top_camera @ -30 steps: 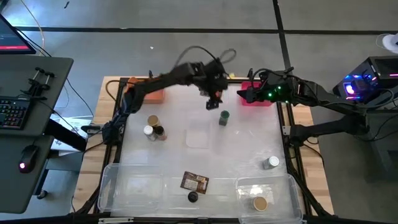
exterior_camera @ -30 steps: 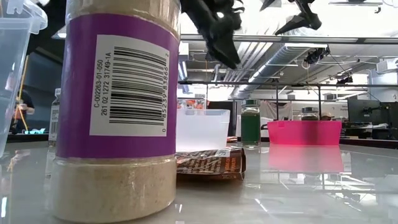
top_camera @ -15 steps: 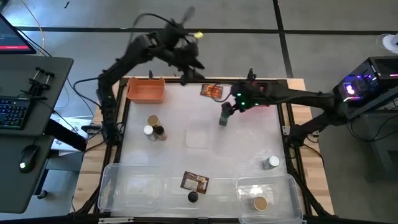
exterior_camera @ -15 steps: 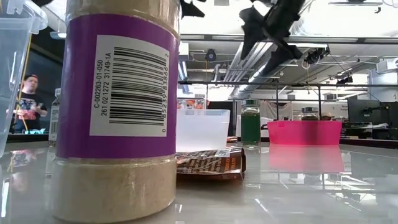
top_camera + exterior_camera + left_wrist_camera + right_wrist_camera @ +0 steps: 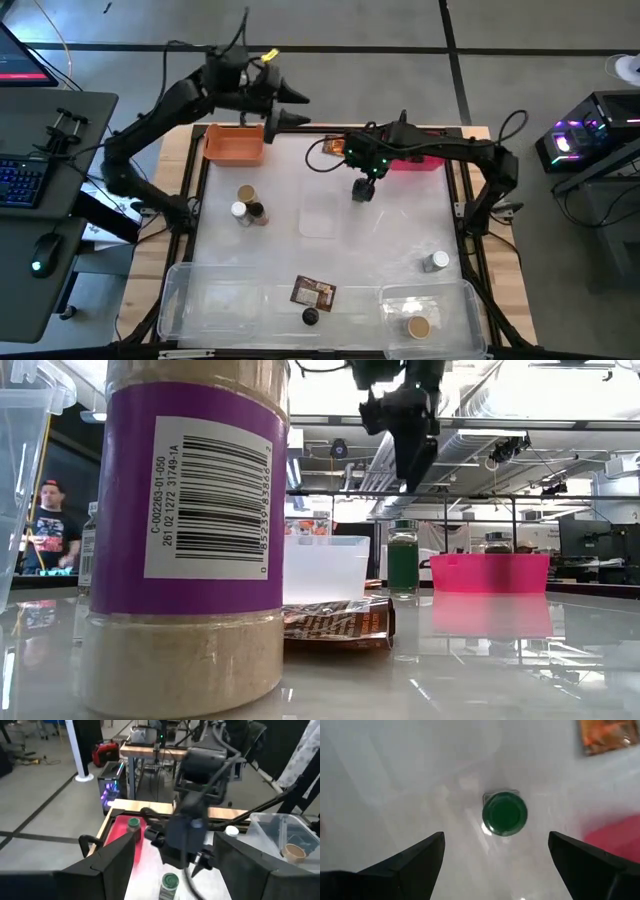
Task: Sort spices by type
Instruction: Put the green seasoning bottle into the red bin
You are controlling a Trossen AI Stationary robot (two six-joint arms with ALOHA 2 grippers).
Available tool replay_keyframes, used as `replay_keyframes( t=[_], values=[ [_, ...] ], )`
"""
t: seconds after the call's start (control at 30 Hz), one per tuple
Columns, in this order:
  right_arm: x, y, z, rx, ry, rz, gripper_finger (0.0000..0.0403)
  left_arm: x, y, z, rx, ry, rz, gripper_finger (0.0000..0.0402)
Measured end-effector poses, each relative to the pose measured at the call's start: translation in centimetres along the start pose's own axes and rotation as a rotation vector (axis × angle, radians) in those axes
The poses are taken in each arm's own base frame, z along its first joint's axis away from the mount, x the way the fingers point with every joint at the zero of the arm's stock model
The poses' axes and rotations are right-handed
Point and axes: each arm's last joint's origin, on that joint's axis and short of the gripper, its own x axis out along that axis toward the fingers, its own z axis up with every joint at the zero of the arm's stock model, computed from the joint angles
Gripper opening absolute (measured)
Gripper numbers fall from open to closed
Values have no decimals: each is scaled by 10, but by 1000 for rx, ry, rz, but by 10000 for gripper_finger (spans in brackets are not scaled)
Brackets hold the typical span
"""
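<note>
The green-lid jar (image 5: 504, 813) stands upright on the desk (image 5: 330, 250) near the pink bin (image 5: 425, 163), straight below the right gripper (image 5: 495, 855), whose released jaws straddle it from above. The left gripper (image 5: 290, 108), also released, hangs far back beyond the orange bin (image 5: 235, 145).
</note>
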Motion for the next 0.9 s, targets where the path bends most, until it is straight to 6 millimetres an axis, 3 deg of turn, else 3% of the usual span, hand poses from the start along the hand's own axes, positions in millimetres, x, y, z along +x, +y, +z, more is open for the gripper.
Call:
replay_keyframes(
  t=[0.17,0.37,0.57,0.9],
  values=[
    [21,-2,2,-122,74,54,351,-13,-7,-13,-74,-17,10,252],
    [46,-5,5,-112,99,43,351,-20,-16,-18,-120,-21,-6,252],
    [52,-6,11,-133,69,-55,351,-19,-20,-17,-104,-27,-18,252],
    [52,-7,11,-141,64,-53,351,-19,-20,-17,-105,-26,-18,252]
  ],
)
